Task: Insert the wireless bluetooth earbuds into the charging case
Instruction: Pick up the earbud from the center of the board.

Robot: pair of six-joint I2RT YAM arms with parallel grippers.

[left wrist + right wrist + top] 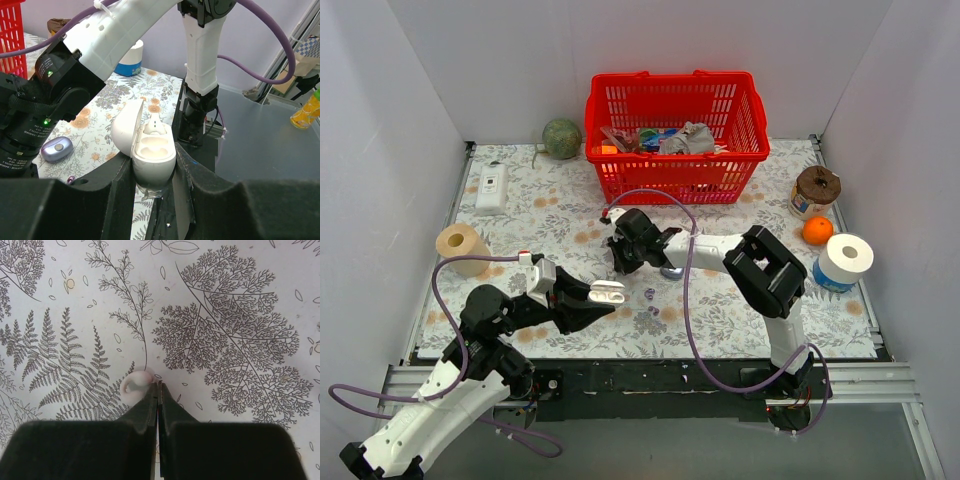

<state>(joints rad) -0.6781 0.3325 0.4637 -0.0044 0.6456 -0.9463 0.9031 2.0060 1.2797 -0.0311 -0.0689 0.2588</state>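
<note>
My left gripper [152, 167] is shut on a white charging case [150, 150] with its lid open, held well above the cloth [605, 293]. One white earbud [155, 124] stands in its far slot and the near slot is empty. My right gripper [159, 385] is shut, its tips down on the cloth. A second white earbud [136, 386] lies against my right gripper's left fingertip, not between the jaws. A closed lavender case [56, 148] lies under the right arm [672, 271]. Two tiny dark purple buds [650, 293] [652, 311] rest on the cloth nearby.
A red basket [675, 135] with clutter stands at the back. A tape roll [463, 245] and a white switch box [492, 188] are on the left, with a green ball [561, 138] behind. On the right are a brown jar [816, 188], an orange [817, 230] and a white roll [845, 260].
</note>
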